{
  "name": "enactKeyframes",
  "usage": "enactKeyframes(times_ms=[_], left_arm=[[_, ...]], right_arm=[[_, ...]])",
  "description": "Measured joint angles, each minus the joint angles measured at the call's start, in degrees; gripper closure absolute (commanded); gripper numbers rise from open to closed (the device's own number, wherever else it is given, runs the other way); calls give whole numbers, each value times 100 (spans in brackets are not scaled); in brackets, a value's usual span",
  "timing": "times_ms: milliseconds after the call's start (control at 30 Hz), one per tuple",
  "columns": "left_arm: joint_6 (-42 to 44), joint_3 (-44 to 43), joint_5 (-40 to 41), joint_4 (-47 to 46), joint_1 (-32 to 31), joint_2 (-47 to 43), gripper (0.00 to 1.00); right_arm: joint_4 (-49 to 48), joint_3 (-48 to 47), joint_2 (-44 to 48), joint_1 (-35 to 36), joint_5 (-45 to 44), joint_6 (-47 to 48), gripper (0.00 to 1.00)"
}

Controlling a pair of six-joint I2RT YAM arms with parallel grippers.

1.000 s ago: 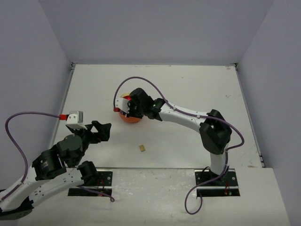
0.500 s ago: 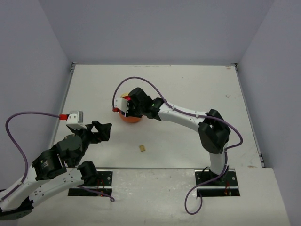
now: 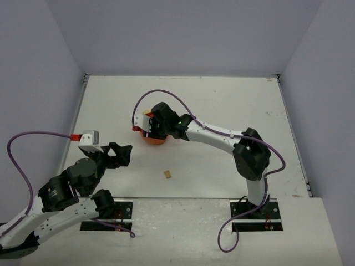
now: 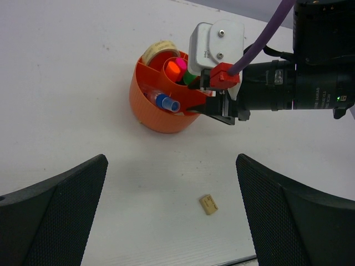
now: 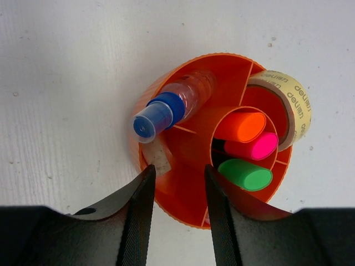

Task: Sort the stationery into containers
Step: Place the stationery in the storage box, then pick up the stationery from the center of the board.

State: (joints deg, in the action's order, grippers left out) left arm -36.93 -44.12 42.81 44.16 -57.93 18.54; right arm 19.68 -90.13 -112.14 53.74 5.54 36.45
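The round orange organiser (image 5: pixel 194 205) stands mid-table, also in the left wrist view (image 4: pixel 155 111) and the top view (image 3: pixel 153 138). Its central well holds orange (image 5: pixel 241 126), pink (image 5: pixel 252 147) and green (image 5: pixel 244 173) highlighters. Outer compartments hold a blue-capped clear piece (image 5: pixel 166 108), a beige tape ring (image 5: pixel 294 105) and a grey block (image 5: pixel 159 158). My right gripper (image 5: pixel 178 188) is open and empty, right above the organiser's near compartment. A tan block (image 4: pixel 208 204) lies alone on the table, also in the top view (image 3: pixel 167 174). My left gripper (image 4: pixel 172 216) is open and empty, hovering left of the block.
The white table (image 3: pixel 222 105) has grey walls behind and at both sides. The right arm (image 3: pixel 222 138) reaches across the middle of the table to the organiser. The near table edge (image 3: pixel 183 198) lies just below the tan block.
The right gripper has shifted slightly over the organiser. The left arm and the tan block have not moved.
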Motion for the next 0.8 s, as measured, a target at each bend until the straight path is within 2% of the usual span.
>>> enactKeyframes(times_ms=[200, 333, 500, 633, 800], left_arm=[[11, 0, -7, -2, 0, 40, 0], [11, 0, -9, -4, 0, 55, 0], [11, 0, -9, -2, -2, 59, 0], [11, 0, -5, -2, 0, 59, 0], [11, 0, -4, -2, 0, 59, 0]], right_arm=[[-4, 27, 10, 0, 12, -116, 62], [-71, 401, 335, 0, -14, -638, 63], [-115, 1043, 1367, 84, -343, -2362, 59], [-219, 1603, 2065, 331, -747, -4152, 60], [162, 1958, 1787, 701, -1103, -5924, 61]])
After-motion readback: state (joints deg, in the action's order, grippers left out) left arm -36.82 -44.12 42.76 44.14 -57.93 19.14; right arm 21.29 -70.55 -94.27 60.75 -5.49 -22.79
